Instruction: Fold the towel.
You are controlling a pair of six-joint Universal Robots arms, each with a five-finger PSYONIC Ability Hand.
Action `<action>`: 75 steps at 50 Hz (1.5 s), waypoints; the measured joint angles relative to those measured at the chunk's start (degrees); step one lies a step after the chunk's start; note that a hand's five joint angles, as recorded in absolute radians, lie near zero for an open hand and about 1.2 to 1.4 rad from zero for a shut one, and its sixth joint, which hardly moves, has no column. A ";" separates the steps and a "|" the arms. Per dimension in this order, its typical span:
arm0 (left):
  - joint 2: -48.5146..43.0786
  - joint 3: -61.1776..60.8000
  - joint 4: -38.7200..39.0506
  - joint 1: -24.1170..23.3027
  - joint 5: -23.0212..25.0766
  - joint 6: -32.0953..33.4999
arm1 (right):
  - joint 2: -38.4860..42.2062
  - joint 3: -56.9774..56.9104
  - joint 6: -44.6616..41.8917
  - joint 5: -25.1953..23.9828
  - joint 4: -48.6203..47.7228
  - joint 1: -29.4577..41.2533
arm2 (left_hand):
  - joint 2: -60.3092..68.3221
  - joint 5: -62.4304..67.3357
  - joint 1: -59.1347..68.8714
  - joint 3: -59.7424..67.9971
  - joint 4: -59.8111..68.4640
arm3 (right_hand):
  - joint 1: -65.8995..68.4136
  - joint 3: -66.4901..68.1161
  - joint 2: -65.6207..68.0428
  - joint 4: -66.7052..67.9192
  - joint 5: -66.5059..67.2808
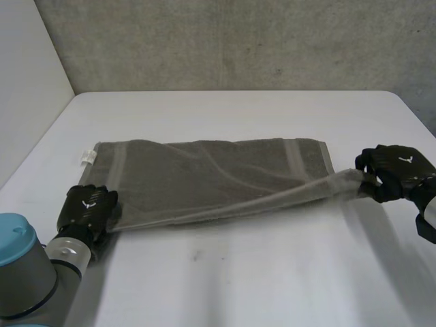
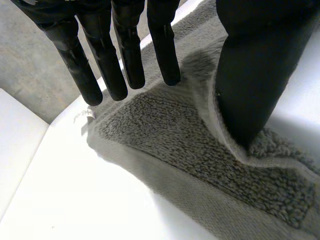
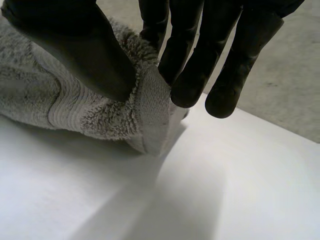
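**An uneven hold on the near edge could skew the fold**

We see the grey towel point(image 1: 204, 177) lying lengthwise across the middle of the white bench point(image 1: 238, 279), with a small white label point(image 1: 87, 157) at its far left corner. Each near corner has a hand on it.

The right robot hand point(image 1: 395, 170) is clamped on the near right corner. Its thumb point(image 3: 75, 45) and fingers point(image 3: 190, 75) pinch the hem between them. That corner is lifted off the bench and drawn out past the towel's right end, so the near edge runs as a raised strip towards the left.

The left robot hand point(image 1: 87, 208) sits at the near left corner. Its fingers point(image 2: 125, 55) are straight and spread above the pile. Its thumb point(image 2: 255, 75) is pushed down into the cloth, with the hem curling up against it. We judge this hand to be apart and pressing rather than pinching.

The risks we foresee:

- **Slipping left corner:** nothing clamps it, so a pull from the right side could drag it out from under the thumb and slide the whole towel across the bench.
- **Skewed fold:** if only the right corner rises and travels, the near edge would probably land at an angle to the far edge, leaving mismatched corners.
- **Thin right pinch:** the hold is close to the hem's tip, and thick terry might creep out of it under tension.
- **Wrinkles underneath:** the body of the towel already shows diagonal creases, which a fold laid over them would likely trap
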 measured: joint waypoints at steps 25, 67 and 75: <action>2.17 -1.22 -0.58 1.52 0.02 0.07 | -1.36 0.26 1.44 1.58 -1.93 -0.70 | 24.61 24.37 24.34 24.45 24.20 | 0.09 0.00 0.00 0.00 0.00; 21.19 25.94 -37.63 4.67 9.29 -0.16 | -4.56 -37.43 -21.13 3.57 44.29 0.95 | 36.38 35.37 34.40 36.21 36.33 | 0.51 0.00 0.00 0.01 0.00; 2.42 40.03 -41.21 3.73 8.83 0.39 | 10.04 -46.64 -27.16 14.97 46.24 8.72 | 36.38 35.37 34.41 36.21 36.33 | 0.51 0.00 0.00 0.00 0.00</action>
